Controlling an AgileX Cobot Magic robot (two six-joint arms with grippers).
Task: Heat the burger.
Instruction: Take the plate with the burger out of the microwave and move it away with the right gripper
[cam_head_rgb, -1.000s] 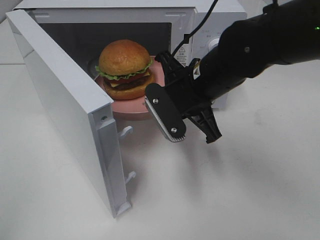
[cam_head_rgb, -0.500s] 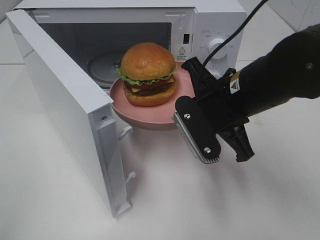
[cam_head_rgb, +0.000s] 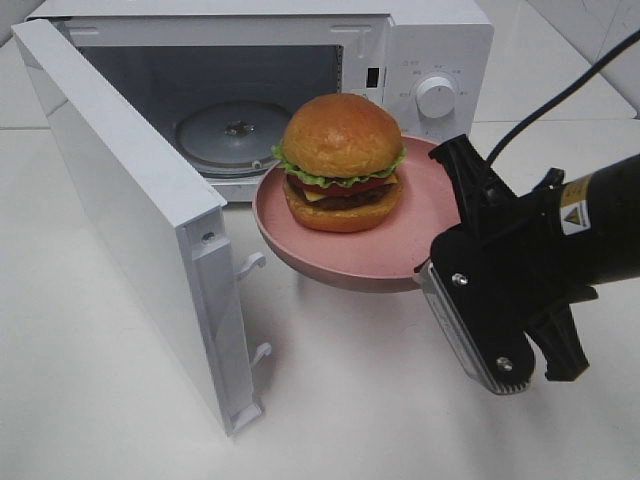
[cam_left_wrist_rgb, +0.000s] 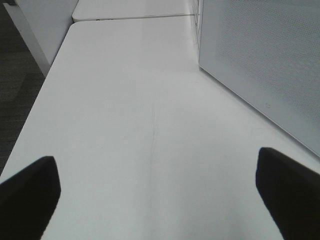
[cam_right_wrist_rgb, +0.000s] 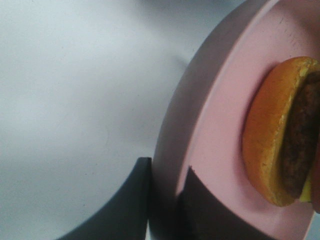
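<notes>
I have the right gripper (cam_head_rgb: 432, 272) pinched on the rim of the plate (cam_head_rgb: 400, 250), one jaw above and one below, nearly closed with only the rim's thickness between them. The wrist view confirms it: both fingers (cam_right_wrist_rgb: 142, 200) straddle the pink edge. The burger (cam_head_rgb: 342, 162) sits on the plate, toward the side away from the grip, and the plate hangs in the air just outside the microwave (cam_head_rgb: 420, 50), in front of its open cavity. The turntable (cam_head_rgb: 232, 132) inside is bare. The door (cam_head_rgb: 120, 210) stands wide open.

The left gripper (cam_left_wrist_rgb: 155, 195) hangs over bare table with its jaws fully spread, holding nothing.

Risks as I judge them:
- Single-edge hold. The load sits well off the pinch point, so the plate could pivot in the jaws and droop.
- The plate already looks slightly tilted; any jerk may slide the burger toward the low rim or topple the bun.
- Near the opening, the far rim could catch the cavity frame or door edge.
- A sudden release would drop everything onto the table.
</notes>
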